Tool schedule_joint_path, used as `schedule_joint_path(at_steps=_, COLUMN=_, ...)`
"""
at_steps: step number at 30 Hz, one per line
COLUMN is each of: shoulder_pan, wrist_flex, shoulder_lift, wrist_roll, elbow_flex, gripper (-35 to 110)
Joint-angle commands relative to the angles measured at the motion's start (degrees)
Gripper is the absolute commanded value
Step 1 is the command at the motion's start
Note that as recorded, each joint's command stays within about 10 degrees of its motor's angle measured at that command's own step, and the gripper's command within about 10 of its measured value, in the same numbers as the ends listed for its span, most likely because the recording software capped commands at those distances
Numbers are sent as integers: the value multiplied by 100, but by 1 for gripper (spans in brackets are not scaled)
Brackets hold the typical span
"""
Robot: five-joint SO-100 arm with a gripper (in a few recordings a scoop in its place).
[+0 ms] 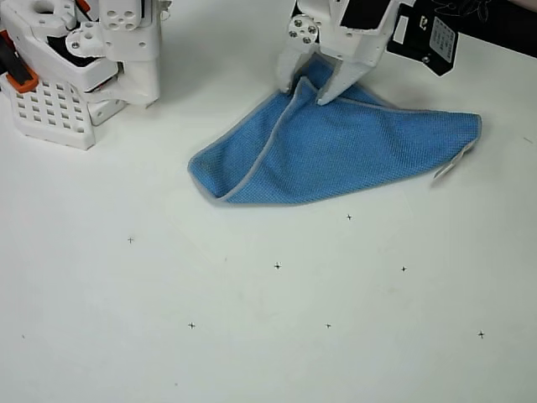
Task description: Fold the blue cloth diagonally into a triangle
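White tabletop (268, 336) fills the overhead view, marked with small black crosses (277, 266) scattered across its lower half, well below the claw. At the top, right of centre, the white arm (352, 21) reaches down, and the claw (307, 91) sits at the upper edge of the cloth (336, 151).

Its two white fingers (340, 82) stand apart, one on each side of a raised ridge of blue fabric. The ridge runs up between them, and the fingers touch or nearly touch it; whether they actually squeeze the fabric cannot be told from above.

From the claw the cloth spreads down and outward as a rough triangle. One long side runs down-left from the claw to a rounded corner with grey edging (220, 195). Another stretches right of the claw to a far corner, where a small white tag (447, 170) sticks out onto the table. A grey-edged seam runs from just under the claw down toward the lower-left corner, showing one layer lying over another, so the cloth looks folded over itself, with a loose crease below the fingers.

Far left of the claw, in the upper corner, stands a white block of robot hardware (75, 67) with a perforated base and an orange part at its edge, well apart from the cloth.
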Motion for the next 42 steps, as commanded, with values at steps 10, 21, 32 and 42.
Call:
schedule_joint_path(at_steps=10, shoulder_pan=554, wrist_flex=1538, shoulder_lift=896, wrist_roll=-1107, elbow_flex=-1802, gripper=37)
schedule_joint_path(at_steps=21, shoulder_pan=1187, wrist_flex=2145, shoulder_lift=2204, wrist_roll=-967, elbow_flex=51, gripper=37)
schedule_joint_path(at_steps=32, shoulder_pan=1828, wrist_flex=2988, shoulder_lift=3856, wrist_roll=-914, elbow_flex=1898, gripper=37)
schedule_joint_path(at_steps=42, shoulder_pan=2892, wrist_flex=2602, shoulder_lift=6045, wrist_roll=-1239, elbow_flex=3357, gripper=36)
